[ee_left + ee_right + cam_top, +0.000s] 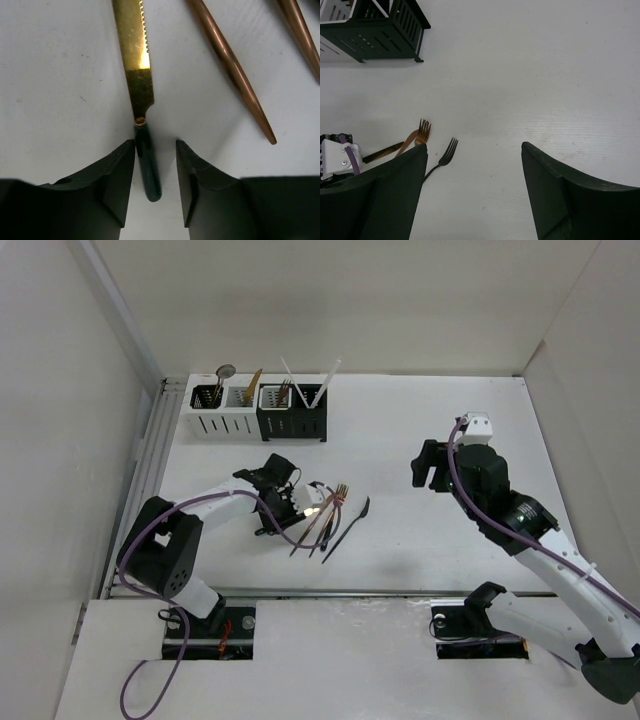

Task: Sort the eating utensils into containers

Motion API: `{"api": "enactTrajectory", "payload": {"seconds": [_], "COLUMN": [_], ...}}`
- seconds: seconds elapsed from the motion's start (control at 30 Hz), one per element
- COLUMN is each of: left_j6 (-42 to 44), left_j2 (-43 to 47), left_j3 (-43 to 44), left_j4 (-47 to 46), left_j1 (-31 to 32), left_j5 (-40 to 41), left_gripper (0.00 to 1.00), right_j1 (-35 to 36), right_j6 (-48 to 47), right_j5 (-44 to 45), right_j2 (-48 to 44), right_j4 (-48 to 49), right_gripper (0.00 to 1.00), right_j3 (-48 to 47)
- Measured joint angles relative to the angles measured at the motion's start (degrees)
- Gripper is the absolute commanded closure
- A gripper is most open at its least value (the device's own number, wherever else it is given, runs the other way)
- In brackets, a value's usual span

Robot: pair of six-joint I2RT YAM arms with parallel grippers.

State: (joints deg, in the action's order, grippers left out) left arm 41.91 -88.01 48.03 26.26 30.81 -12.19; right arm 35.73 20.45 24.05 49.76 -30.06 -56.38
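Your left fingers [107,185] sit released either side of the knife [140,95] handle, lined up to pinch it.

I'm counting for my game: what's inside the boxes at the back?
Poking out of the boxes: a spoon, a gold piece, two white sticks. Walls hide their lower ends.

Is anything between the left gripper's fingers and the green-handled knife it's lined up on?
Nothing visible. The green-handled knife lies on the table with its handle between the open fingers of the left gripper. Two copper handles lie off to one side, clear of that gap.
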Motion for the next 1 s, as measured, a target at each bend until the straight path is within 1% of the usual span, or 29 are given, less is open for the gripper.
{"api": "enactTrajectory", "payload": {"seconds": [0.03, 0.13, 0.17, 0.3, 0.33, 0.4, 0.43, 0.47, 0.57, 0.73, 0.9, 1.0], "left_j6": [-0.5, -1.2, -1.4, -1.6, -1.6, -1.9, -1.9, -2.1, -2.2, -2.2, -4.9, -6.1], "left_j2": [-0.1, -0.5, -0.8, -1.9, -2.4, -3.9, -4.5, -5.1, -6.1, -6.0, -7.4, -7.7], "left_j3": [0.0, 0.1, 0.2, 1.1, 1.6, 2.9, 3.6, 4.3, 5.2, 5.4, 8.9, 14.5], "left_j4": [-0.5, -1.7, -2.1, -3.5, -3.5, -3.8, -4.0, -4.3, -4.7, -4.6, -1.4, 1.6], "left_j1": [0.2, 0.9, 1.1, 1.3, 1.3, 1.4, 1.4, 1.4, 1.3, 0.6, -4.7, -7.4], "left_j5": [0.4, 1.9, 2.6, 4.2, 4.4, 5.3, 5.7, 6.3, 7.5, 6.7, 1.2, -2.7], "left_gripper": [0.69, 0.69, 0.67, 0.67, 0.72, 0.85, 0.98, 1.0, 1.0, 1.0, 1.0, 1.0], "right_j1": [0.0, 0.0, 0.0, 0.0, 0.0, 0.0, 0.0, 0.0, 0.0, 0.0, 0.0, 0.0], "right_j6": [0.1, 0.2, 0.2, 0.3, 0.3, 0.2, 0.2, 0.1, -0.1, -0.2, -0.7, -1.1], "right_j5": [0.3, 1.0, 1.2, 1.7, 1.9, 2.2, 2.4, 2.6, 2.9, 3.7, 4.1, 4.1], "right_j2": [0.0, -0.1, -0.2, -0.2, -0.2, -0.1, 0.0, 0.2, 0.4, 0.4, 0.4, 0.9], "right_j4": [-0.1, -0.3, -0.5, -0.6, -0.6, -0.8, -0.9, -1.1, -1.1, -1.2, -1.2, -1.1], "right_gripper": [0.19, 0.19, 0.19, 0.19, 0.19, 0.19, 0.19, 0.19, 0.19, 0.19, 0.19, 0.19], "right_j3": [0.0, 0.0, 0.0, 0.0, 0.0, -0.1, -0.1, -0.2, -0.2, -0.2, -0.2, -0.3]}}
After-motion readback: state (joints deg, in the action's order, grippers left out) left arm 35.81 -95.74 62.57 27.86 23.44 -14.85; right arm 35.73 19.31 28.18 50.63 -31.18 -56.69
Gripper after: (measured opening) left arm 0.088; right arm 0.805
